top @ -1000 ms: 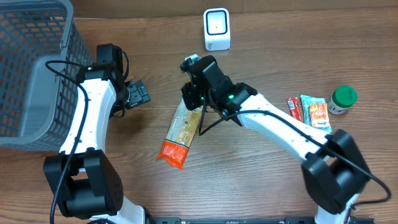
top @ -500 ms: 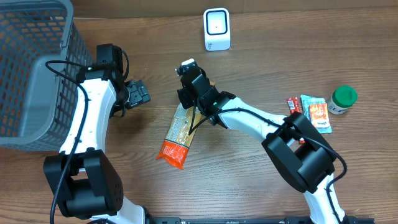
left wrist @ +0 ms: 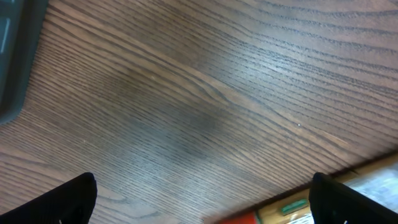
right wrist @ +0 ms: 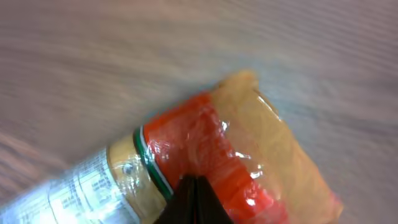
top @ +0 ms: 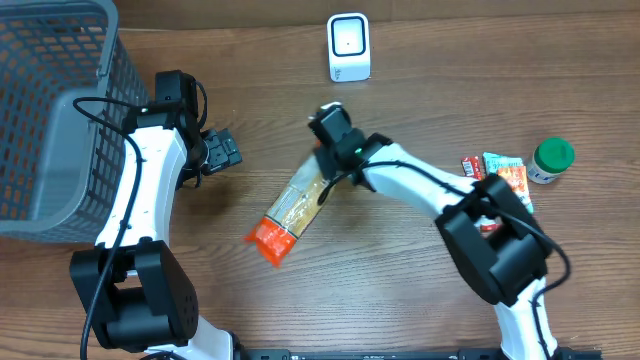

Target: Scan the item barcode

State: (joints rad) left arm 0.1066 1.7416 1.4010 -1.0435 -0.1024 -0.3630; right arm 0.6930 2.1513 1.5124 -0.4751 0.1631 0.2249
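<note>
Grey basket (top: 60,100) fills the far-left corner of the desk (top: 420,300). Its wire wall stands just beside the left arm, so room is tight there. White scanner (top: 348,47) sits upright at the far middle, with bare wood all around it. The near half of the desk is open, and there is also a free strip between the packet and the right-side clutter. That clutter is the sachets (top: 500,180) and a green-lidded jar (top: 550,158), close together and well apart from the packet.

The long packet (top: 290,210) lies flat on a diagonal mid-desk, orange end toward the near left and the other end pointing to the scanner, well short of it.

Left fingers (top: 222,150) are spread wide with nothing between them. The left wrist view shows only bare wood in the gap, with a sliver of packet (left wrist: 292,208) at the lower edge.

Right fingers (top: 328,172) are pressed fully together at the packet's upper end. In the right wrist view (blurry) they (right wrist: 193,199) form one dark wedge over the packet's (right wrist: 205,143) red-orange part. Can't tell if any film is pinched.
</note>
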